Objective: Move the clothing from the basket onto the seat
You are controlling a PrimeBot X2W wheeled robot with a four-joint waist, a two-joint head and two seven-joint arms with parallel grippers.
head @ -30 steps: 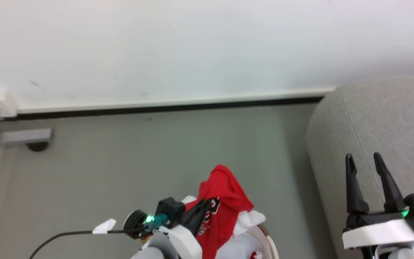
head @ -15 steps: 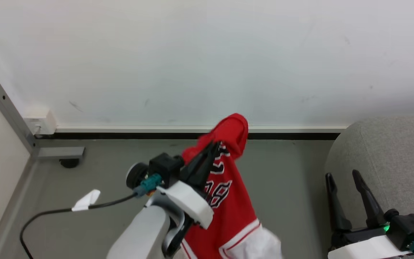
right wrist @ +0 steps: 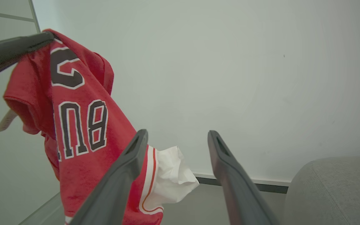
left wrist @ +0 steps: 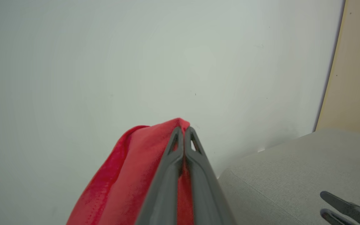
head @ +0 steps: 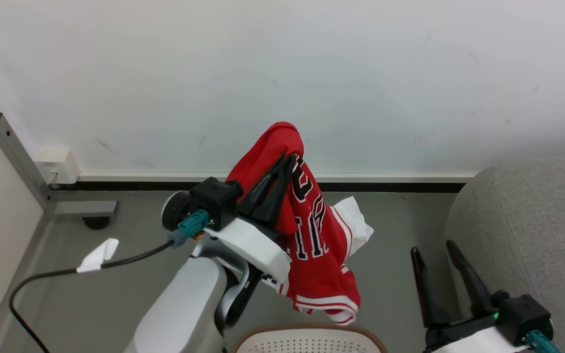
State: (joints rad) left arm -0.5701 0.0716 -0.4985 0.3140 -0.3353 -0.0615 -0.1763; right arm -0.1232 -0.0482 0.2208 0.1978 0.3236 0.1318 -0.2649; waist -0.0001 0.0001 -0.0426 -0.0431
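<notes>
The jersey (head: 314, 255) has risen clear of the basket (head: 307, 327) and hangs free above its rim, pinched between the left gripper's (head: 290, 159) pressed-together fingers. The lift looks done. What remains is to get it to the seat (head: 532, 220), and the right gripper (head: 433, 247) is moving in toward the jersey, spread and empty.

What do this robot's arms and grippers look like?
The left gripper and right gripper each have two long, tapered dark grey fingers with slotted tips, on a white wrist shell beside a black block with a teal connector. The left forearm is pale grey; a black cable with a white tag leaves its wrist.
</notes>
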